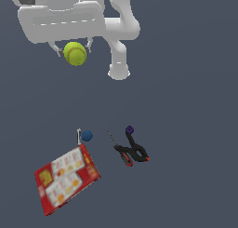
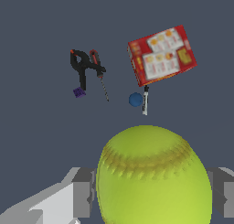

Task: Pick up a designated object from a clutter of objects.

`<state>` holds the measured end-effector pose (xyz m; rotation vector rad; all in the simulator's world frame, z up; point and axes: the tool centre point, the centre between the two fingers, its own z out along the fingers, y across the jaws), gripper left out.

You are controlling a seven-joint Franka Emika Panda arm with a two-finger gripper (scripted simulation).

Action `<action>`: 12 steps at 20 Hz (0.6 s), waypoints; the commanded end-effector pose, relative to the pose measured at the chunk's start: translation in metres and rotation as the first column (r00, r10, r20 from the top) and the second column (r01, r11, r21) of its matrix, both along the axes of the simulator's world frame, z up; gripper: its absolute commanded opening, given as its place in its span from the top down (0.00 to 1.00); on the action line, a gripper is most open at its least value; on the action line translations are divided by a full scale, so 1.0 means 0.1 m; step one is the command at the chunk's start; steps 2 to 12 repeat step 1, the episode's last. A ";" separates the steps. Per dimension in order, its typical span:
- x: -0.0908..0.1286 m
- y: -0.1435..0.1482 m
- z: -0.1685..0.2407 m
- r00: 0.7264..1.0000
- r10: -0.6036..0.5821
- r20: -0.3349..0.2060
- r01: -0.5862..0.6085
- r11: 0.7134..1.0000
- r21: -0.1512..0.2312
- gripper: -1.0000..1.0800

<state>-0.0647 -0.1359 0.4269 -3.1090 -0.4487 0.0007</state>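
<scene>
The tool (image 1: 74, 49) grips the yellow-green ball (image 1: 75, 53) across its middle, high above the red box (image 1: 67, 179). It looks light and firm, probably slippery; centred fingers (image 2: 82, 198) suit it.

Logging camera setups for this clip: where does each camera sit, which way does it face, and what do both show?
Exterior view: off the arm, looking down on the dark floor; shows the white arm and its gripper holding the yellow-green stitched ball high over the clutter.
Wrist view: on the wrist, looking past the ball between grey fingers to the floor.
Both share: ball, flat red printed box, small dark blue ball, black clamp.
</scene>
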 end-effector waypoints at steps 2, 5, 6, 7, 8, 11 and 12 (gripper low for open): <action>0.00 0.00 0.02 1.000 0.000 0.000 0.000 1.000 0.000 1.00; 0.00 0.00 0.02 1.000 0.000 0.000 0.000 1.000 0.000 1.00; 0.00 0.00 0.02 1.000 0.000 0.000 0.000 1.000 0.000 1.00; 0.00 0.00 0.02 1.000 0.000 0.000 0.000 1.000 0.000 1.00; 0.00 0.00 0.02 1.000 0.000 0.000 0.000 1.000 0.000 1.00; 0.00 0.00 0.02 1.000 0.000 0.000 0.000 1.000 0.000 1.00; 0.00 0.00 0.02 1.000 0.000 0.000 0.000 1.000 0.000 1.00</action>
